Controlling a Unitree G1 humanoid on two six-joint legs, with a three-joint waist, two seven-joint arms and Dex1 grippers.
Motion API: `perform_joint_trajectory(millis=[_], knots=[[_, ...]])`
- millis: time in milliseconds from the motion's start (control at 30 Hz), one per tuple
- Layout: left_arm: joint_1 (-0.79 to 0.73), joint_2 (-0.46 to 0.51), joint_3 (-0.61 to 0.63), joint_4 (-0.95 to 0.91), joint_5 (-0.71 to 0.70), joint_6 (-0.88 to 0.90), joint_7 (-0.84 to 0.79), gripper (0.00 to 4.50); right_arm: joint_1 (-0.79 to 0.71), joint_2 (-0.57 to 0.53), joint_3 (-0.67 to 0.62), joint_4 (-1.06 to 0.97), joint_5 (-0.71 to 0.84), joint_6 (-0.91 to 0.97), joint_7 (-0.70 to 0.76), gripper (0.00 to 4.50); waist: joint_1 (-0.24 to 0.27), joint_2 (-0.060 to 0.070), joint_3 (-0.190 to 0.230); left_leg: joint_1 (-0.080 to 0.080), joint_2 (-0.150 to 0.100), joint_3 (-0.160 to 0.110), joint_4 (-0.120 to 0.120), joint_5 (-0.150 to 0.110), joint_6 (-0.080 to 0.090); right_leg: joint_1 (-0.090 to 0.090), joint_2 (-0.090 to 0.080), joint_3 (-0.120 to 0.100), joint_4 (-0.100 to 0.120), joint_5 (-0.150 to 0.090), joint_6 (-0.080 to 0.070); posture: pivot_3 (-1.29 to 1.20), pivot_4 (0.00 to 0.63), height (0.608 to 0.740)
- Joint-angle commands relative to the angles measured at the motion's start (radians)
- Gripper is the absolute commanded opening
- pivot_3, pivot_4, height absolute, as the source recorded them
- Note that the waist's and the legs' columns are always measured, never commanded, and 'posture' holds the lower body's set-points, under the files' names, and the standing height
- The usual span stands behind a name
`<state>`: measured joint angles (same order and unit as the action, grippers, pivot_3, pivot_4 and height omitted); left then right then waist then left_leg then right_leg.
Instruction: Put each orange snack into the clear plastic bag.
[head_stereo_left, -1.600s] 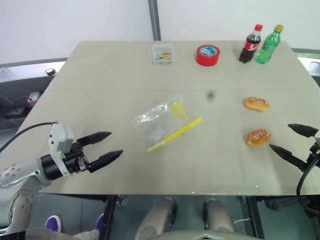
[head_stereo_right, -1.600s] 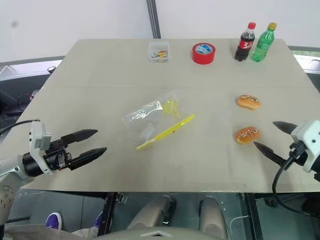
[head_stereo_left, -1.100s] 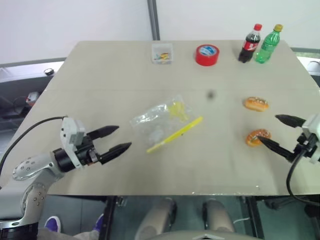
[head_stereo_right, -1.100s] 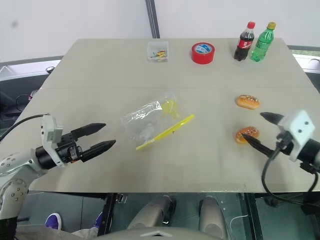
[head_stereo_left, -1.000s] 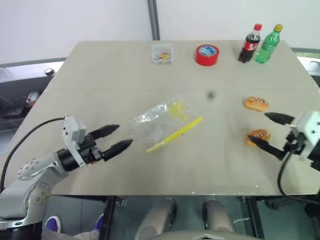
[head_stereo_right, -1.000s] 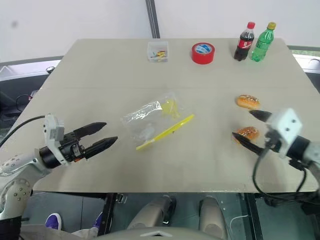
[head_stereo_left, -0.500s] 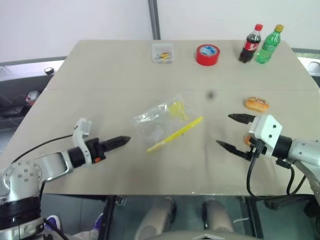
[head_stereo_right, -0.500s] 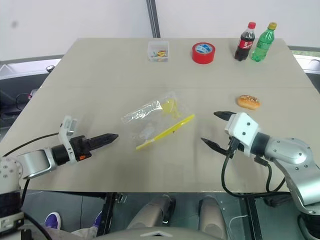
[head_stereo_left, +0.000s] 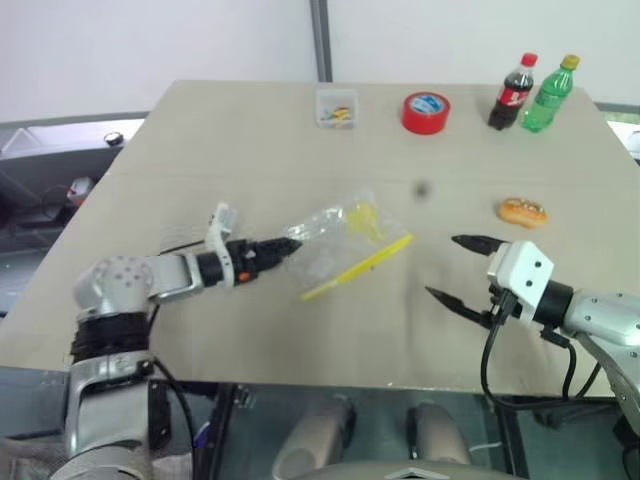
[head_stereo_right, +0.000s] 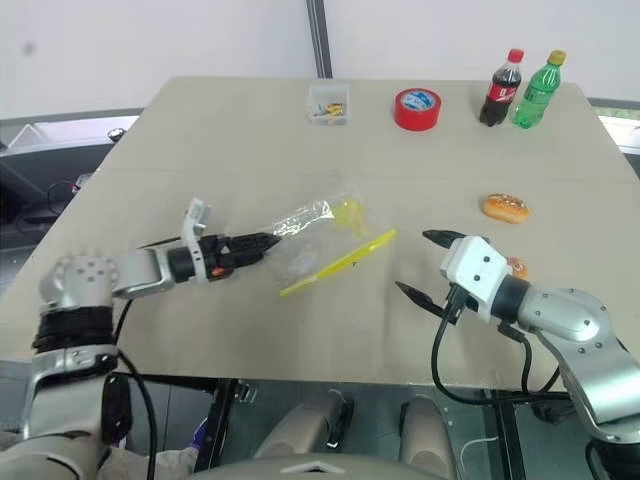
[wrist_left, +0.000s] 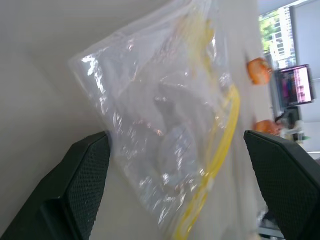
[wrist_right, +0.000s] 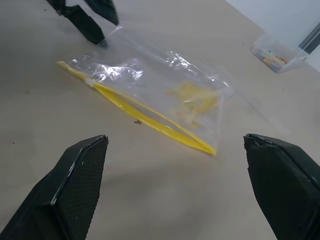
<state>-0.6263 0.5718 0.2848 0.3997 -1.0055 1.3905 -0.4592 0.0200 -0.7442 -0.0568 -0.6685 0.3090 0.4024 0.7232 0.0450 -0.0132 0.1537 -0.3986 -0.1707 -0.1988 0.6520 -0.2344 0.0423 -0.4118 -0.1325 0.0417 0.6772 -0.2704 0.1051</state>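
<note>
The clear plastic bag (head_stereo_left: 338, 232) lies flat mid-table, its yellow seal strip (head_stereo_left: 358, 267) along the near side. My left gripper (head_stereo_left: 288, 244) is open, its tips at the bag's left corner, and that corner lies between the fingers (wrist_left: 82, 170). One orange snack (head_stereo_left: 522, 211) sits at the right. The other orange snack (head_stereo_right: 517, 267) is mostly hidden behind my right hand. My right gripper (head_stereo_left: 444, 267) is open and holds nothing. It points left towards the bag, with bare table between them.
At the far edge stand a small clear box (head_stereo_left: 336, 108), a red tape roll (head_stereo_left: 425, 112), a cola bottle (head_stereo_left: 512, 90) and a green bottle (head_stereo_left: 552, 80). Both arms reach in across the table's near edge (head_stereo_left: 330, 357).
My left gripper has reached forward and right to the bag's corner, rolling as it went. My right gripper swung left past the nearer snack, then stayed put. The camera shifted slightly.
</note>
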Motion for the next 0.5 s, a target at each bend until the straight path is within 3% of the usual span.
perform_joint_trajectory(millis=[33,67,133,367,400,500], knots=[[-0.021,-0.08,-0.036,0.113,0.047,0.09,0.019,4.44,0.014,0.003,-0.03,-0.059,0.001,-0.002,-0.019,4.45,0.0,0.0,-0.001,0.0,0.0,0.0,0.0,0.0,0.0,0.0,0.0,0.0,0.0,0.0,0.0,0.0,0.15,0.71],[-0.041,-0.106,-0.032,0.131,0.051,0.099,0.023,4.44,0.019,0.003,-0.031,-0.064,-0.001,-0.002,-0.023,4.45,0.0,0.0,-0.001,0.0,0.0,0.0,0.0,0.0,0.0,0.0,0.0,0.0,0.0,0.0,0.0,0.0,0.15,0.71],[-0.067,-0.156,-0.026,0.158,0.069,0.114,0.036,3.64,0.026,0.006,-0.032,-0.074,-0.003,-0.001,-0.033,4.5,0.0,-0.001,-0.001,0.0,-0.001,0.0,0.0,0.0,0.0,0.0,-0.001,0.0,0.0,0.0,0.001,0.0,0.15,0.71],[-0.119,-0.284,0.128,0.259,0.094,0.149,0.126,0.4,0.01,0.022,0.016,-0.079,-0.049,-0.03,-0.062,4.5,-0.003,0.001,-0.004,0.0,0.0,0.0,0.0,0.0,0.0,0.0,0.0,0.0,0.0,0.001,0.001,0.0,0.15,0.71],[-0.125,-0.303,0.162,0.263,0.09,0.151,0.145,0.09,0.006,0.024,0.034,-0.075,-0.072,-0.043,-0.067,4.5,0.0,0.002,-0.006,0.001,0.0,0.0,0.0,0.0,0.0,0.0,0.0,0.0,0.0,0.001,0.002,0.0,0.15,0.71],[-0.15,-0.365,0.286,0.27,0.057,0.167,0.207,0.09,0.004,0.038,0.085,-0.064,-0.146,-0.079,-0.095,4.5,0.004,0.003,-0.006,0.001,0.0,-0.001,0.001,-0.001,-0.001,0.001,0.0,-0.001,0.001,0.001,0.003,0.0,0.15,0.71]])
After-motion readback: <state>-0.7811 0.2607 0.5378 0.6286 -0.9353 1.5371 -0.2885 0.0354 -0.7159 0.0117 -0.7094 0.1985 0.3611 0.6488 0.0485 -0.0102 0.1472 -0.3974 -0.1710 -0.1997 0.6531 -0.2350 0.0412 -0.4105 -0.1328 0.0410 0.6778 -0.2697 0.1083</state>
